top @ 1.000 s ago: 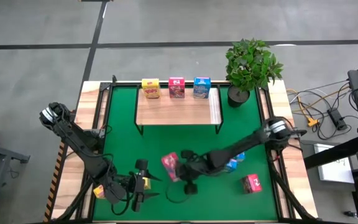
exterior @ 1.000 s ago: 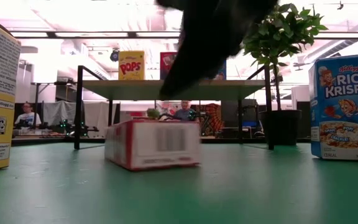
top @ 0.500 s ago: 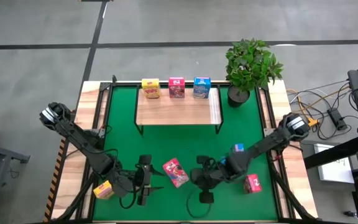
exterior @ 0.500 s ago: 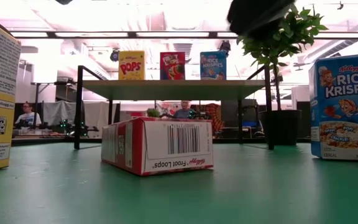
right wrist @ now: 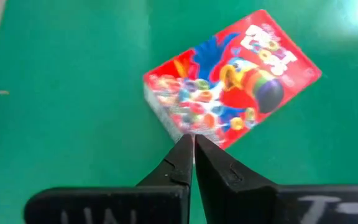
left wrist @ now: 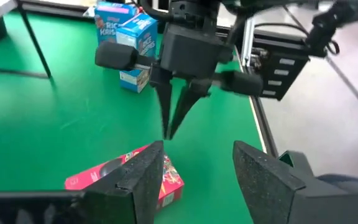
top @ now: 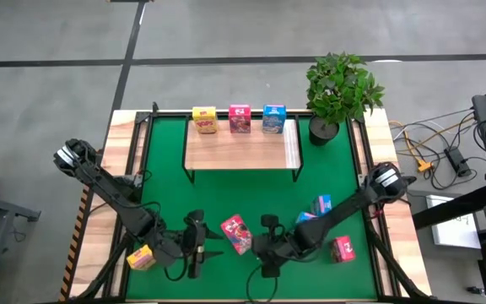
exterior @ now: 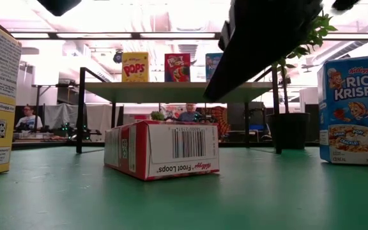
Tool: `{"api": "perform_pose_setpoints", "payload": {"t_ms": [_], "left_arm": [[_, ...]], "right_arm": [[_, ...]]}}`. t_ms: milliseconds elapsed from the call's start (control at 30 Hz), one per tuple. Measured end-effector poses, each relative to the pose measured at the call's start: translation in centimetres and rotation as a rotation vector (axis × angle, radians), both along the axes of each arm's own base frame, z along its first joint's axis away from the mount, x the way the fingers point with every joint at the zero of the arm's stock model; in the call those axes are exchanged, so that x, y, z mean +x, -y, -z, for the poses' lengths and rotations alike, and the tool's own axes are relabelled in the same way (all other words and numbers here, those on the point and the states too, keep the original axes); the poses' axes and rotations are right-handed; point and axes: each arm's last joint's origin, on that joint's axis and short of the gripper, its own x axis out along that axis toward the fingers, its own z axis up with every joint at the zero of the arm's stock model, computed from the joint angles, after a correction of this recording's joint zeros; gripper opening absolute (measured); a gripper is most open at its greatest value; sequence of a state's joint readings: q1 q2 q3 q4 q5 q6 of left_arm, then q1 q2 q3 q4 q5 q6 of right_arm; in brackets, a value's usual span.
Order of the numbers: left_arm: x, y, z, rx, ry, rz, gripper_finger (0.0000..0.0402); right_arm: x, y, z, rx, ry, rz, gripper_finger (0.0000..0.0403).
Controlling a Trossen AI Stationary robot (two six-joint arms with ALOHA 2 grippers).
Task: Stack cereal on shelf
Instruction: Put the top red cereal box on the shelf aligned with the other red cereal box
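While three cereal boxes, yellow [top: 204, 119], pink-red [top: 240, 118] and blue [top: 273, 117], stand in a row on the far edge of the shelf [top: 241, 149], a pink-red box [top: 235, 233] lies flat on the green mat [top: 167, 190] of the desk, between the two grippers. The right gripper [top: 264, 247] hovers just beside this box with its fingers [right wrist: 188, 163] pressed together, holding nothing. The left gripper [top: 197, 245] waits on the box's other side with its fingers [left wrist: 143, 180] spread apart and empty.
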State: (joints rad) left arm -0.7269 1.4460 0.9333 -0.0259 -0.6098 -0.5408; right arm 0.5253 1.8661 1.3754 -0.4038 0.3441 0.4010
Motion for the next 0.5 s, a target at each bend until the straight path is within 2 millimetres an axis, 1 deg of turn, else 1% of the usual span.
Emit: {"api": "perform_pose_setpoints", "payload": {"t_ms": [233, 500], "left_arm": [[0.44, -0.49, 0.09, -0.091, -0.006, -0.065, 0.0190], [0.93, -0.69, 0.68, -0.122, -0.021, -0.102, 0.0210]], "right_arm": [[0.19, 0.21, -0.03, -0.072, 0.037, 0.017, 0.0009], [0.71, -0.09, -0.13, -0.066, 0.126, -0.025, 0.0009]]}}
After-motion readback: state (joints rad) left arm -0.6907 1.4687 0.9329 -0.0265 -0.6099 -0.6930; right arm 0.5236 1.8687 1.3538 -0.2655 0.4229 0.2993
